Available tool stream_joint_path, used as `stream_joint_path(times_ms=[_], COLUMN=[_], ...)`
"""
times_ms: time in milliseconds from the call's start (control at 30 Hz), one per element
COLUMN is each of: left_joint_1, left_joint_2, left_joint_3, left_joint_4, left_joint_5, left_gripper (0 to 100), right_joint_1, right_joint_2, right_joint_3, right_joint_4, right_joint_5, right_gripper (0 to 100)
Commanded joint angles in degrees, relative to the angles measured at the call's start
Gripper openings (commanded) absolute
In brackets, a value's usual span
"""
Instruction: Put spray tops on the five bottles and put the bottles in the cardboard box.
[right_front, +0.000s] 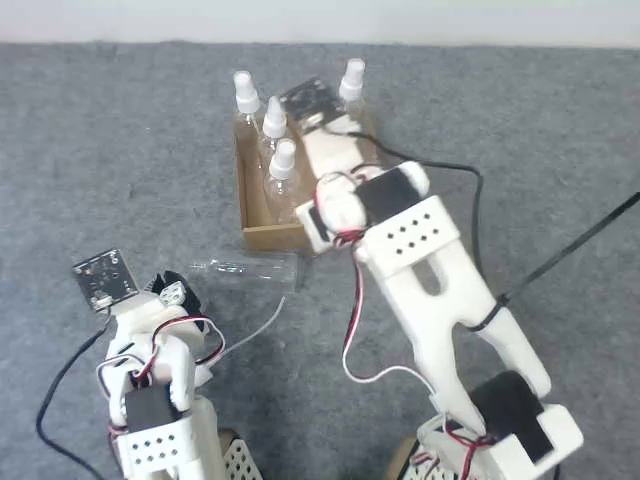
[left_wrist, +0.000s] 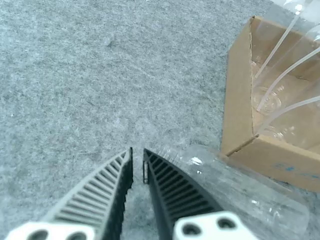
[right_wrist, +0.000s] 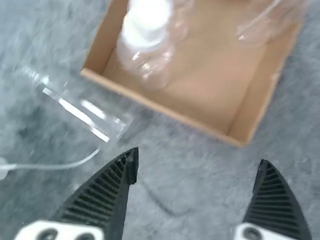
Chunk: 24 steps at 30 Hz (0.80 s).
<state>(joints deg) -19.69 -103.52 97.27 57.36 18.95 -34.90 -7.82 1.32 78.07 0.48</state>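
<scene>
The cardboard box holds several clear bottles with white spray tops, one of them near its front. One bare clear bottle lies on its side just in front of the box. A thin white spray tube lies near it. My left gripper is shut on nothing, low over the carpet, with the lying bottle beside one finger. My right gripper is wide open above the box's near wall, empty. A capped bottle stands inside; the lying bottle is outside.
Grey carpet covers the table all round. The right arm stretches from the front right over the box's near corner. The left arm stands at the front left. Black cables run across the right side.
</scene>
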Motion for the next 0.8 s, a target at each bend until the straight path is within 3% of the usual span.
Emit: stream_joint_path(times_ms=[0, 300, 567, 767], left_joint_1=[-0.1, -0.2, -0.2, -0.2], left_joint_2=[-1.0, -0.9, -0.9, -0.9], left_joint_3=[-0.7, -0.7, -0.7, -0.7], left_joint_4=[-1.2, -1.1, -1.0, -1.0], left_joint_5=[-0.1, -0.2, -0.3, -0.3], left_gripper=[3, 3, 3, 3], right_joint_1=[-4.5, -13.1, -16.2, -16.3], right_joint_2=[-4.2, -3.1, -1.4, 0.5], right_joint_3=[-3.4, -2.4, 8.3, 12.8], right_joint_4=[2.0, 3.7, -9.3, -15.3], right_joint_5=[0.0, 0.7, 12.8, 16.4], right_gripper=[21.7, 17.4, 17.4, 23.0])
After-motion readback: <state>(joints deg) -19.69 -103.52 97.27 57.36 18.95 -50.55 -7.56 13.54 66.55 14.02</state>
